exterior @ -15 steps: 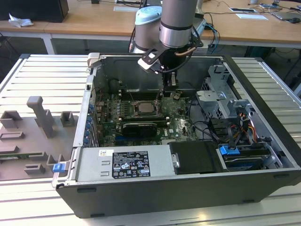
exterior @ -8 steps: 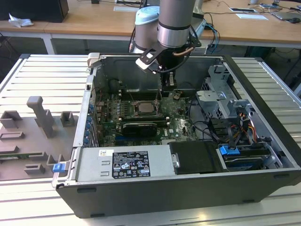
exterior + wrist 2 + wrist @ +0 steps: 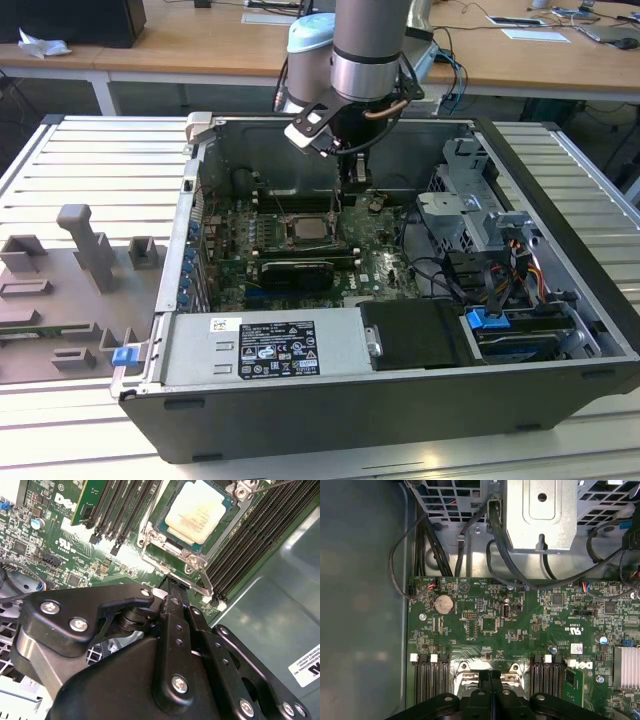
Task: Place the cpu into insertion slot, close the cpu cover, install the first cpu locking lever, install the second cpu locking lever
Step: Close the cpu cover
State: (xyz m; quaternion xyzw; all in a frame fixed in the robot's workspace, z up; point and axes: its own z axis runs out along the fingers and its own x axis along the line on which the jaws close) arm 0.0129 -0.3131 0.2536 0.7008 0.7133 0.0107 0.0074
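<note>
Open computer case (image 3: 560,190) lying on a slatted metal worktop (image 3: 90,150), with the arm (image 3: 370,60) reaching down into it from above. In the first wrist view the end effector (image 3: 490,675) hangs low over the green motherboard (image 3: 485,625). Its two black fingers (image 3: 484,687) are drawn together with only a thin seam between them, and nothing can be seen gripped in that seam. In the exterior view the fingertips stand just beyond the insertion slot (image 3: 290,228), on its far side. The cpu (image 3: 199,509) lies seated flat in the slot with its pale metal top facing up. The silver cpu cover (image 3: 175,550) is still open, not yet closed over the chip. A thin wire locking lever (image 3: 205,582) runs along the socket's near edge, right beside the fingertips in the second wrist view; whether the fingers touch it cannot be told. Long black memory slots (image 3: 250,540) flank the socket on both sides. Elsewhere on the board sits a round coin cell (image 3: 444,603), with black cables (image 3: 445,555) looping past a metal drive cage (image 3: 540,515). A labelled power supply (image 3: 260,345) fills the case's near edge, and grey moulded fixtures (image 3: 90,250) rest on the worktop at the exterior view's left.
</note>
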